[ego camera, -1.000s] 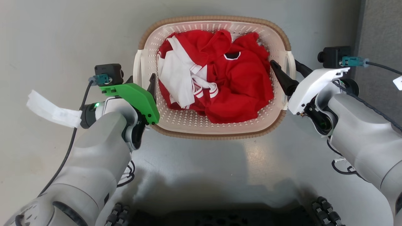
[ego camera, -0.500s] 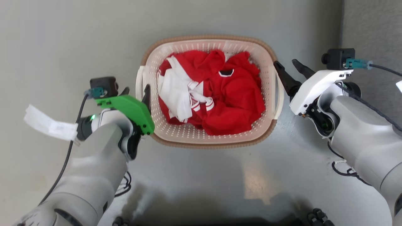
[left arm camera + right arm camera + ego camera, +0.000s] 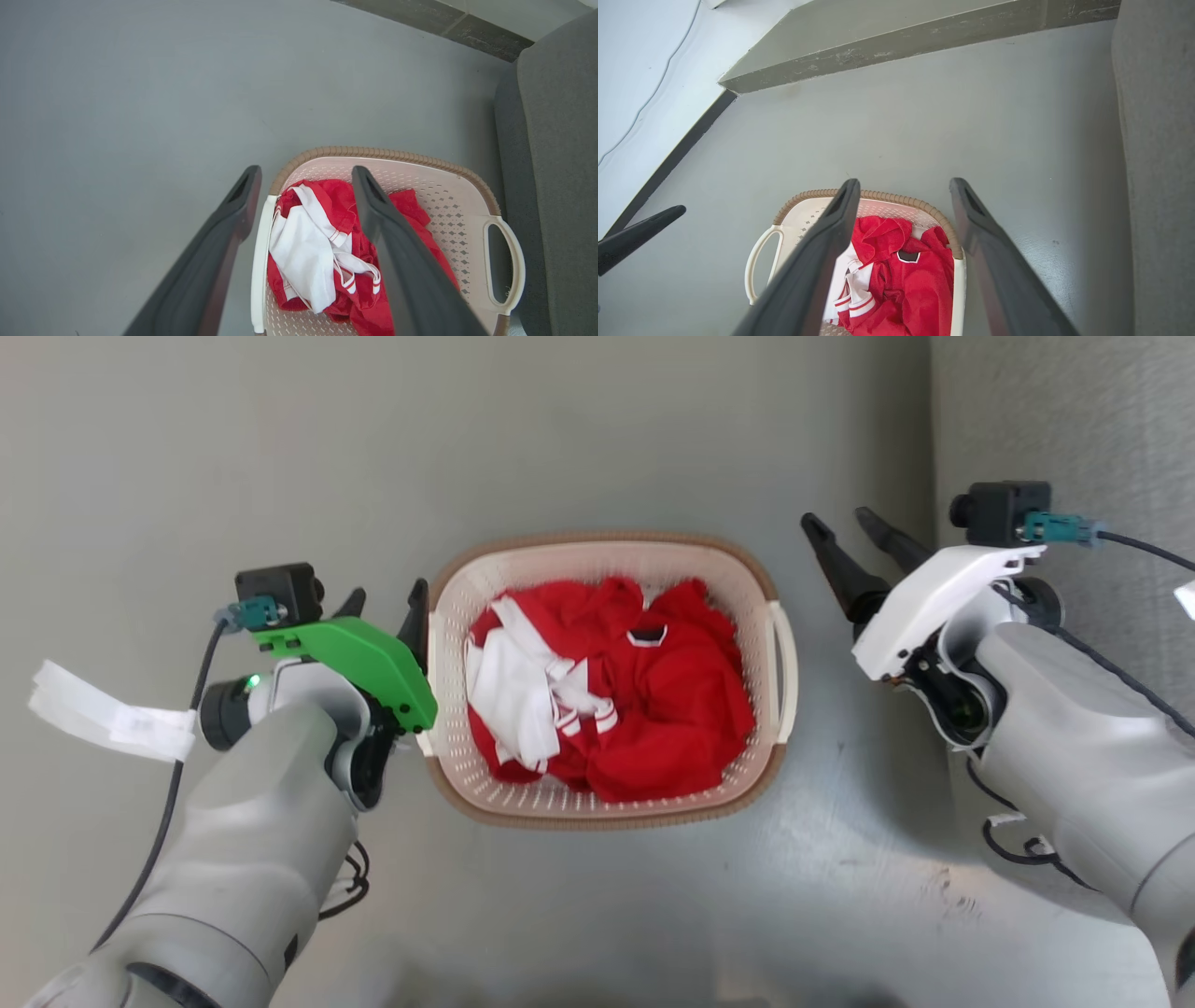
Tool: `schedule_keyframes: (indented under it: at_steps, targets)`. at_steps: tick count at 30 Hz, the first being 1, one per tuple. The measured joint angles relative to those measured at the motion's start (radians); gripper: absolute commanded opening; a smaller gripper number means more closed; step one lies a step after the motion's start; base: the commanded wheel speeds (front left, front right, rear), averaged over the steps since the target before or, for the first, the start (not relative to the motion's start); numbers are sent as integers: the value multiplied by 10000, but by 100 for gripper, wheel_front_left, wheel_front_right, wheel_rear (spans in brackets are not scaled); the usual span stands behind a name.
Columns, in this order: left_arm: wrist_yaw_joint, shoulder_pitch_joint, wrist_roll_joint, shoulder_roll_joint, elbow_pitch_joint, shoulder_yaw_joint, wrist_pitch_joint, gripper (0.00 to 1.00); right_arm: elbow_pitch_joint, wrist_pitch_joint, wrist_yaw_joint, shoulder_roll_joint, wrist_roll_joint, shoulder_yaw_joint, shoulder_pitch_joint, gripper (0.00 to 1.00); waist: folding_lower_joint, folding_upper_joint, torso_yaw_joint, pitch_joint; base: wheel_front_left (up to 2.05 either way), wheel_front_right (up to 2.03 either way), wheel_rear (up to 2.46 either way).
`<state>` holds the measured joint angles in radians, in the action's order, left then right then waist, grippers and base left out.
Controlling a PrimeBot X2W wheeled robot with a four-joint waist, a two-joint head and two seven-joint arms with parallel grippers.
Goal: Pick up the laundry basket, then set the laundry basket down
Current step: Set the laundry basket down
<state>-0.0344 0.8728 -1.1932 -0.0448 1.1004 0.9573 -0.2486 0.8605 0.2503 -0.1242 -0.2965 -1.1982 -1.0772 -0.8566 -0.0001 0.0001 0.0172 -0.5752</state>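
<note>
My arms (image 3: 252, 840) are grey with black cables (image 3: 174, 782); my left end effector (image 3: 387, 593) wears green, my right end effector (image 3: 836, 517) white.

laundry basket (image 3: 605, 542) on floor (image 3: 597, 420) | left fingers (image 3: 416, 614) beside it | right fingers (image 3: 831, 565) clear

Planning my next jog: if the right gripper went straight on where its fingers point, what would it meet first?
Probably the grey floor beyond the cream perforated laundry basket; the right gripper seems aimed over its brown rim, though depth is unclear.
</note>
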Motion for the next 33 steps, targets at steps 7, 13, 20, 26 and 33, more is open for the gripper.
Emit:
schedule_keyframes:
  at_steps: [7,13,20,26,33]
  targets:
    - [-82,-8,802,-251,-763,-744,-2,100,-351,2,0,-295,533,748,429,100,0,0,-96,948,0,0,0]
    - [-98,-329,1482,-518,-1498,-1471,-2,100,-901,2,0,-267,1137,1371,934,100,0,0,-136,1768,0,0,0]
    - [-92,-1161,2374,-779,-2533,-2345,-2,100,-1484,2,0,-291,2130,2293,1589,100,0,0,-196,2727,0,0,0]
    - [-2,-2079,3057,-842,-3434,-3033,-2,100,-1908,2,13,-460,2913,3327,2455,100,0,0,-251,3548,0,0,0]
    - [447,-3626,4194,-1024,-4934,-4261,-2,100,-2834,4,589,-433,3917,4594,3877,100,-1,0,-330,4756,0,0,0]
